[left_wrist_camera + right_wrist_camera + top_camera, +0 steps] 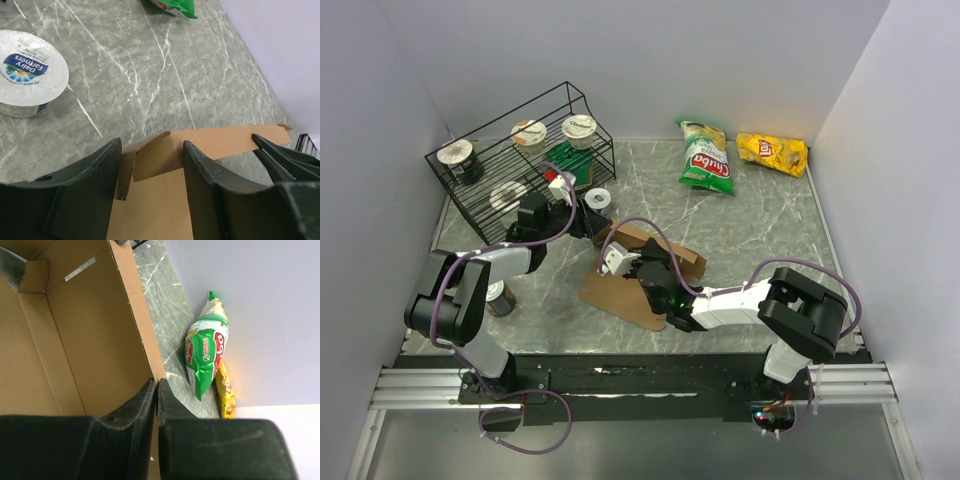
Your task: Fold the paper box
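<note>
The paper box [618, 292] is a brown cardboard sheet lying mid-table with its far wall raised. In the left wrist view the paper box [150, 207] fills the bottom, and a small bent tab [150, 160] stands up between the fingers. My left gripper [152, 145] is at the box's far-left corner, jaws apart on either side of that tab. My left gripper [582, 222] shows there from above. My right gripper [156, 383] is shut on the top edge of a raised wall of the paper box [90, 335]. From above, my right gripper [647, 263] is over the box's middle.
A black wire rack [480, 195] with yogurt cups stands at the back left. A loose yogurt cup [598, 199] [30, 72] sits just beyond the box. A green chip bag [705, 158] [202, 352] and a yellow one [772, 152] lie at the back right. A small can [500, 298] stands by the left arm.
</note>
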Robot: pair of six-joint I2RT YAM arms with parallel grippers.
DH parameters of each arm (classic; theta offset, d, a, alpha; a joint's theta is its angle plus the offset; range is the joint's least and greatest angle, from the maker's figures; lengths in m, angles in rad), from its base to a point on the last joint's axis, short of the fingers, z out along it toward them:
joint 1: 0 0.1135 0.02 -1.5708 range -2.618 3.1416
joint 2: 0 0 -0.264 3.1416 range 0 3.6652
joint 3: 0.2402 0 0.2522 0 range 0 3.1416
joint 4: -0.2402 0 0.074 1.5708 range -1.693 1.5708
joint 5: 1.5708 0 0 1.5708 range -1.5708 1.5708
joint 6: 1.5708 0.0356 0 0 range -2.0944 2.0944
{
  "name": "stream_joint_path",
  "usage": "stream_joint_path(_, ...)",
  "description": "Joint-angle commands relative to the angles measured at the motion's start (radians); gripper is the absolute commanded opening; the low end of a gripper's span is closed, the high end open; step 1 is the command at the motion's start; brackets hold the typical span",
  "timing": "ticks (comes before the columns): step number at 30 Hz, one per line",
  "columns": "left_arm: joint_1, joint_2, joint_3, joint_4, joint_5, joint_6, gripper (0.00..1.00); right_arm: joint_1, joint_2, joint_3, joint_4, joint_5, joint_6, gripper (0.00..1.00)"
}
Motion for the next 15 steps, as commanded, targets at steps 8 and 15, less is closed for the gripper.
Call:
stream_joint_path(8,-0.016,0.0,-0.052,0.021,-0.057,-0.022,0.5,-0.018,0.022,-0.002,-0.065,0.032,0.051,0.17)
stream_joint_path(15,-0.016,0.008,-0.078,0.099,-0.043,-0.123,0.43,-0.024,0.01,-0.001,-0.093,0.018,0.076,0.16)
